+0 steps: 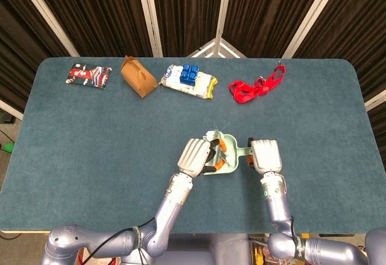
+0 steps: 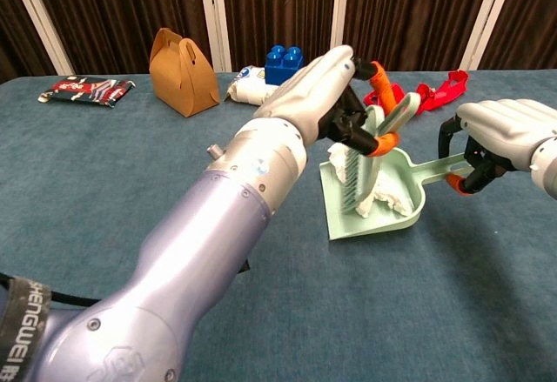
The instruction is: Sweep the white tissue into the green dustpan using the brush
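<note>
So the left hand grips the brush, tilted with bristles down inside the green dustpan on the white tissue. Right hand holds the dustpan handle, which points toward it.

Partial vertical lettering — perhaps "HENGWEI" — on the left arm's black band.

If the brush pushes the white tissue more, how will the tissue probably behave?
The white tissue looks crumpled and thin, so it is probably very light and floppy, folding rather than sliding as one piece. It lies in the green dustpan under the brush bristles, so it may cling to them and lift out when the left hand withdraws.
</note>
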`<state>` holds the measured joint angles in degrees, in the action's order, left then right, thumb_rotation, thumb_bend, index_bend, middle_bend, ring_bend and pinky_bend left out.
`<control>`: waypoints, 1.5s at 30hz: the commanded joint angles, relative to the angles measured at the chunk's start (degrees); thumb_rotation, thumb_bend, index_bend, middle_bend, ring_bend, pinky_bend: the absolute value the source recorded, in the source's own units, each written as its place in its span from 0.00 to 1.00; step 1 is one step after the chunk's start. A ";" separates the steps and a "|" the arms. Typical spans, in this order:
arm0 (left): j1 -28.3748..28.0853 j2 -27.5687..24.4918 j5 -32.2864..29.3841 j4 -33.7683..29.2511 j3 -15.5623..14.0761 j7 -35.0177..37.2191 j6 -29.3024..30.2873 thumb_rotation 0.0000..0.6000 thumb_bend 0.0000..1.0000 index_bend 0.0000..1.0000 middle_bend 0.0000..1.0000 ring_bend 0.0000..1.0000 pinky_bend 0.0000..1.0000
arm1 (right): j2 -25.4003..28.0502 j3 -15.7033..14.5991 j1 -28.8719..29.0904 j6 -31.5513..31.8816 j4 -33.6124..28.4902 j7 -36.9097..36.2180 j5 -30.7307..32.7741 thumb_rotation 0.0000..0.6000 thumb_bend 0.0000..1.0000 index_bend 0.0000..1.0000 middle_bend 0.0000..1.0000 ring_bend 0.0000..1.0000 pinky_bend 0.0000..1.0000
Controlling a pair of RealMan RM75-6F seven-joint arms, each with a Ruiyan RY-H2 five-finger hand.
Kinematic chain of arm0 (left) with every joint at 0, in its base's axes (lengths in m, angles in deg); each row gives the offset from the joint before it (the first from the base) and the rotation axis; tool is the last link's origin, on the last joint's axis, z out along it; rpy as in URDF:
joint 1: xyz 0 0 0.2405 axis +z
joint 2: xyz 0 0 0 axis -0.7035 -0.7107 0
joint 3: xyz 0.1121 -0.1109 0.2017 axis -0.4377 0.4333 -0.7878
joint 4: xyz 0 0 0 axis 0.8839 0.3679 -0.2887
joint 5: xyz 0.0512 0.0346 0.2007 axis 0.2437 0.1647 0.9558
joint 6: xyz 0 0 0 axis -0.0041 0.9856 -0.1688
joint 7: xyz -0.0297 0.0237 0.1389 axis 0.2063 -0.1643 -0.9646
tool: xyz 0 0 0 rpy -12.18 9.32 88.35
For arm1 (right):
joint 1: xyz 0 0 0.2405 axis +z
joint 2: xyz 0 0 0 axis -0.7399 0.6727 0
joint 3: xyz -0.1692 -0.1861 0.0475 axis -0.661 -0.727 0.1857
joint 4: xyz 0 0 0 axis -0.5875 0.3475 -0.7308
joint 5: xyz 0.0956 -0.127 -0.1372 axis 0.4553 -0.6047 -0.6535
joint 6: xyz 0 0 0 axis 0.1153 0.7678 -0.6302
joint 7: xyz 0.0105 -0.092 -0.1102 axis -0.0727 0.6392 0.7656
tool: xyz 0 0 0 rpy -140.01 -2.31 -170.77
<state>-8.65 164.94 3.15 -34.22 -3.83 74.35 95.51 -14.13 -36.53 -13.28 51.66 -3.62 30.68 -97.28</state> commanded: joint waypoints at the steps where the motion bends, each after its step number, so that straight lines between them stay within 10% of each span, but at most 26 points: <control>1: -0.20 0.08 0.55 -1.20 0.38 0.20 0.08 1.00 0.58 0.76 1.00 1.00 1.00 | 0.12 0.04 -0.03 -0.01 0.00 0.00 0.13 1.00 0.59 0.65 0.91 0.89 0.92; 18: 4.41 -8.49 1.62 -14.54 1.08 1.48 1.32 1.00 0.58 0.76 1.00 1.00 1.00 | 1.32 -0.56 -0.92 0.90 -1.40 0.03 0.12 1.00 0.59 0.63 0.91 0.89 0.92; 27: 7.05 -16.37 1.83 -21.97 2.13 1.06 1.90 1.00 0.58 0.76 1.00 1.00 1.00 | 2.07 -1.37 -1.07 1.60 -3.83 3.25 1.95 1.00 0.59 0.01 0.91 0.89 0.92; 45: 12.06 -36.57 6.39 -26.94 -3.18 -6.37 0.26 1.00 0.58 0.76 1.00 1.00 1.00 | 5.35 -1.70 -1.89 4.23 -8.27 5.12 3.47 1.00 0.58 0.00 0.91 0.89 0.92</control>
<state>2.86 132.00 7.52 -61.38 -5.19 71.46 96.81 -9.01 -38.17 -15.01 55.80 -11.69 35.98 -93.80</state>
